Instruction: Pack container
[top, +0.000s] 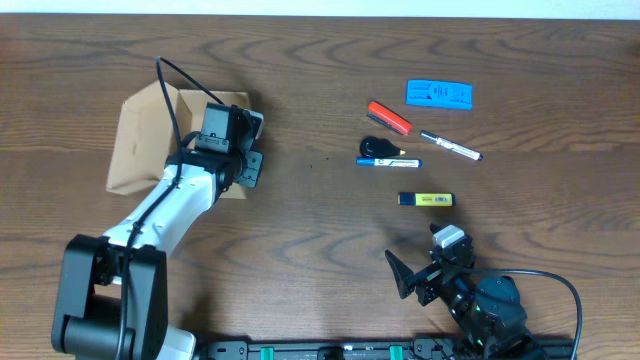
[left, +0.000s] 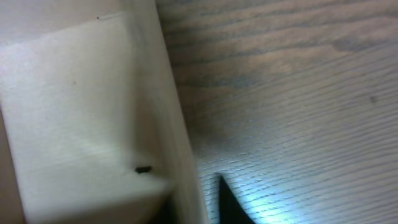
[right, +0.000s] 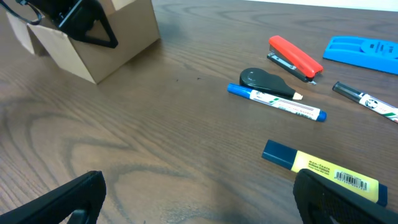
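The container (top: 150, 135) is a tan cardboard box at the left of the table, its flap folded out to the left. It also shows in the right wrist view (right: 93, 50) at the far left. My left gripper (top: 243, 158) is at the box's right wall. In the left wrist view its jaws (left: 193, 208) straddle that wall (left: 93, 112), one dark finger outside with a narrow gap to it. My right gripper (top: 425, 268) is open and empty low over the table; in its wrist view (right: 199, 186) the yellow highlighter (right: 323, 169) lies by its right finger.
At the right lie a yellow highlighter (top: 426, 199), a blue pen (top: 388, 161), a black teardrop-shaped item (top: 377, 148), a red stapler (top: 389, 117), a black-capped white marker (top: 450, 146) and a flat blue item (top: 438, 94). A cable arcs over the box.
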